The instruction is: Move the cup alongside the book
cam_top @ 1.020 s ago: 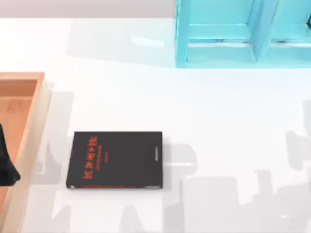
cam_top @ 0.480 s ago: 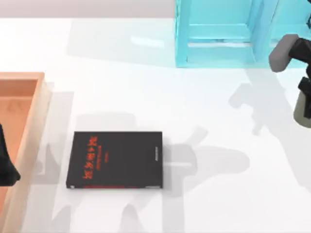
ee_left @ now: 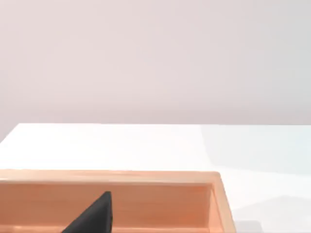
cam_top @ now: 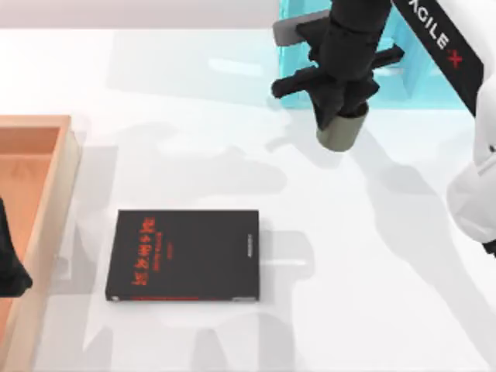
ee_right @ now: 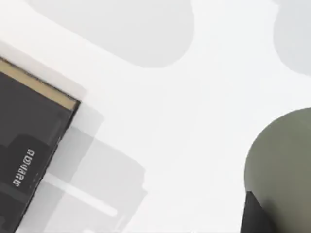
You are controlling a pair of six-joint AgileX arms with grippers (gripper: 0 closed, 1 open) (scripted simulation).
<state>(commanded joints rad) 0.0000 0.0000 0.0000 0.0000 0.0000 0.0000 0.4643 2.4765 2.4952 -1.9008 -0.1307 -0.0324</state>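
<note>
An olive-grey cup hangs above the table at the back, right of centre, with my right gripper shut on it from above. In the right wrist view the cup bulks large beside a dark fingertip. The black book with red lettering lies flat toward the front left, well apart from the cup; its corner appears in the right wrist view. My left gripper is parked at the left edge over the wooden tray, and one dark finger shows in the left wrist view.
A turquoise shelf unit stands at the back right, just behind the held cup. A wooden tray runs along the left edge, its rim in the left wrist view. White table stretches between book and cup.
My right arm has swung in from the right edge toward the back centre, carrying the cup leftward. The book and the left arm have not moved.
</note>
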